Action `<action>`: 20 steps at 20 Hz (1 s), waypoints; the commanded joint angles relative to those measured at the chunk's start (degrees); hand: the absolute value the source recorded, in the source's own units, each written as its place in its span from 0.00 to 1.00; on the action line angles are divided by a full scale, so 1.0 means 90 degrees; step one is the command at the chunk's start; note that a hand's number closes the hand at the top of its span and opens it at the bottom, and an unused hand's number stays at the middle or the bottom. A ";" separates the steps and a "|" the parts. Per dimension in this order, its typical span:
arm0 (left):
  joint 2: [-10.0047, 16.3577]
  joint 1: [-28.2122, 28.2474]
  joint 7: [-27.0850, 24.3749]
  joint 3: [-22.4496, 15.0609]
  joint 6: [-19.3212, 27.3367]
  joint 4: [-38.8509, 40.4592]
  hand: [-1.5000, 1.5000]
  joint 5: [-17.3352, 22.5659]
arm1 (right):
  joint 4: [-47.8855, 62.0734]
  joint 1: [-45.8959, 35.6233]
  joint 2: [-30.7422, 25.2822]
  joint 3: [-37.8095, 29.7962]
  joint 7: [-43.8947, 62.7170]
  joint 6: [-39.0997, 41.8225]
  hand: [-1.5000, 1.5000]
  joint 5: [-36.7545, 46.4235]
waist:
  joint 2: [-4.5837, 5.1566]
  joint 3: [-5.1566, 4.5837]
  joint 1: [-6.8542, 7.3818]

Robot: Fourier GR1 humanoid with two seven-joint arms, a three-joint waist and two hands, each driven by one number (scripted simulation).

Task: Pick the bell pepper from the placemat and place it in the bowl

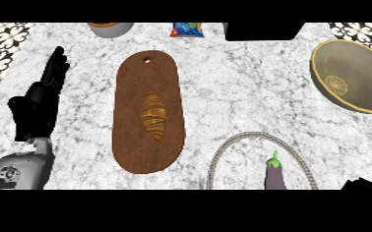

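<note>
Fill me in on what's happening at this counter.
Nothing is visibly being held. The left hand rests open at the counter's left edge, fingers up. Only a sliver of the right hand shows in the lower right corner. An eggplant, not a bell pepper, lies on the placemat, apart from the bowl at the right edge. A croissant sits on the wooden cutting board.

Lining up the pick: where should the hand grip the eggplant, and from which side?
Grip the eggplant across its purple body, below the green stem, coming from the right: it lies stem away, long sides facing sideways, nearest the right hand.
</note>
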 commanded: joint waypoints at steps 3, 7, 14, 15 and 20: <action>-0.0008 0.0119 -0.0128 -0.0027 -0.0192 -0.0075 0.50 0.0026 | 0.1390 -0.1005 -0.0075 -0.1512 -0.0081 0.0221 1.00 -0.1241 | 0.0015 0.0008 0.0139; -0.0111 -0.0057 0.0052 -0.0100 -0.0206 -0.0131 0.50 0.0020 | 0.2636 -0.2451 -0.0357 -0.2000 0.0270 0.0405 1.00 -0.1862 | 0.0024 0.0007 0.0209; -0.0344 -0.0146 0.0146 -0.0270 -0.0036 0.0011 0.50 -0.0249 | 0.5323 -0.4238 -0.0562 -0.2025 -0.0786 -0.0239 1.00 -0.0826 | 0.0046 0.0012 0.0276; -0.0352 -0.0076 -0.0031 -0.0274 -0.0109 0.0026 0.50 -0.0182 | 0.5815 -0.4485 -0.0792 -0.2335 -0.0861 -0.0206 1.00 -0.0977 | 0.0054 0.0013 0.0297; -0.0345 -0.0186 -0.0139 -0.0311 -0.0036 0.0081 0.50 -0.0366 | 0.7755 -0.5454 -0.0947 -0.2046 -0.1983 -0.1203 1.00 0.0201 | 0.0095 0.0021 0.0411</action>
